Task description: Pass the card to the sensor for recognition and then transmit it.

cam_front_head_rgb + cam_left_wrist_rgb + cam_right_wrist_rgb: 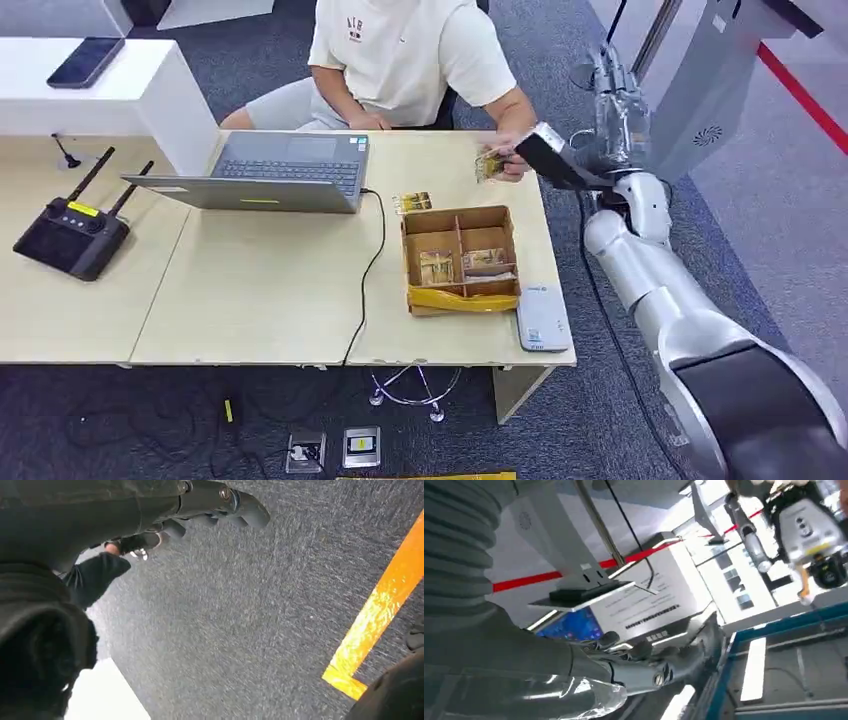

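Observation:
The card point(489, 166) is a small yellowish piece at the table's far right edge, held in a person's hand point(512, 160). My right hand point(548, 157) reaches in from the right, its grey fingers pointing up and away from that hand and apart from the card. In the right wrist view my right hand point(659, 672) has its fingers stretched out with nothing between them. The white sensor point(543, 318) lies flat at the table's near right corner. My left hand point(210, 505) hangs over the grey carpet, fingers loosely spread and holding nothing.
A cardboard box point(505, 218) with compartments holds more cards, just left of the sensor. Another card point(412, 203) lies beyond it. An open laptop point(290, 170) and its cable, a black controller point(70, 235) and a phone point(85, 60) sit to the left. A person point(400, 50) sits across the table.

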